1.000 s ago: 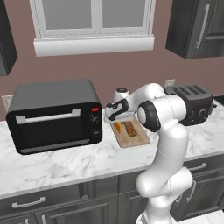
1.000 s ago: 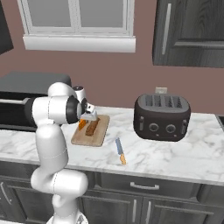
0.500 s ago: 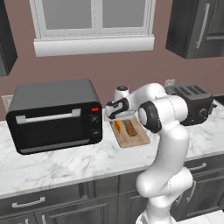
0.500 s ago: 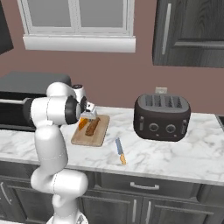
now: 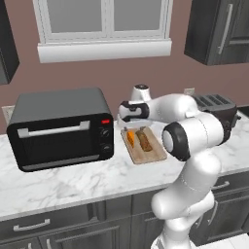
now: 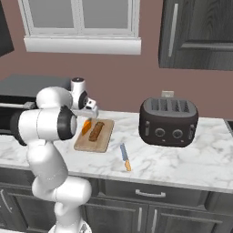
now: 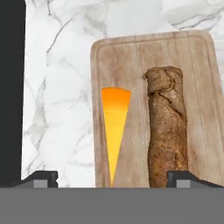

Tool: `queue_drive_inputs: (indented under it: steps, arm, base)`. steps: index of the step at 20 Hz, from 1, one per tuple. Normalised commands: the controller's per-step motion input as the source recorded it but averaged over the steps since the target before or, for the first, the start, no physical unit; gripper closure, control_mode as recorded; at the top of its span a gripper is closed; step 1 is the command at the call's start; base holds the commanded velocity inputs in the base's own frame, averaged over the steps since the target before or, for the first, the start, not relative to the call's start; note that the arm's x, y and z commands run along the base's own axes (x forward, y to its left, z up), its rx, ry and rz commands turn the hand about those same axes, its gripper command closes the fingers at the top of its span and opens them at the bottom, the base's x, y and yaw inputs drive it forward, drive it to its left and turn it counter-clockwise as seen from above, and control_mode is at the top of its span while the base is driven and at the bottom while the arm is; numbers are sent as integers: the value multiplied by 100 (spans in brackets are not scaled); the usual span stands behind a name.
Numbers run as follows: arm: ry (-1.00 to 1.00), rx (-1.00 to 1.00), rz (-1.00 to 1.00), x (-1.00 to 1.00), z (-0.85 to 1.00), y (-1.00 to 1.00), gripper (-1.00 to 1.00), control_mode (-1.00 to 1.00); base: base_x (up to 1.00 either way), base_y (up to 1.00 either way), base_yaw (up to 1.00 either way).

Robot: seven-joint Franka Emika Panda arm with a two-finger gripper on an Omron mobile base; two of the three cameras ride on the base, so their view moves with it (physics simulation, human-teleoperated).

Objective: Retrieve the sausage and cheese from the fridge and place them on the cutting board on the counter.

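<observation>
The cheese [image 7: 114,127], a bright orange wedge, lies flat on the left half of the wooden cutting board [image 7: 197,87]. Beside it on the board rests a thick mottled tan-brown sausage [image 7: 167,131]. My gripper [image 7: 114,177] hovers open straight above the cheese, one fingertip on each side and nothing between them. From the base cameras, the gripper [image 5: 127,126] [image 6: 89,116] hangs just over the cheese [image 5: 131,138] [image 6: 86,126] on the board [image 5: 153,154] [image 6: 105,134], which sits on the marble counter [image 5: 73,180]. The fridge is out of view.
A black toaster oven [image 5: 58,129] stands close to the board's left side. A dark toaster [image 6: 168,122] sits to the board's right. A small knife [image 6: 124,157] lies on the counter between the board and the toaster, near the front edge.
The jaws have opened and let go of the cheese, which now lies loose on the board. The arm has moved up.
</observation>
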Motion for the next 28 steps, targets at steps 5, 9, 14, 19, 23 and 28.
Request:
queue_drive_inputs:
  steps: [5, 9, 14, 19, 23, 28]
  arm:
    - [-7, 1, 0, -100, 18, -35, -100, -100]
    - [-1, 0, 0, -96, 61, -20, -100, -100]
    - [0, 0, 0, -99, 75, -9, -100, -100]
    - [0, 0, 0, -100, 76, -2, -100, -100]
    - [-4, 0, 0, -100, 38, -1, -100, -100]
    - [-12, 1, 0, -60, 4, -1, -100, -100]
  base:
    - [0, 0, 0]
    - [0, 0, 0]
    - [0, 0, 0]
    - [0, 0, 0]
    - [0, 0, 0]
    - [0, 0, 0]
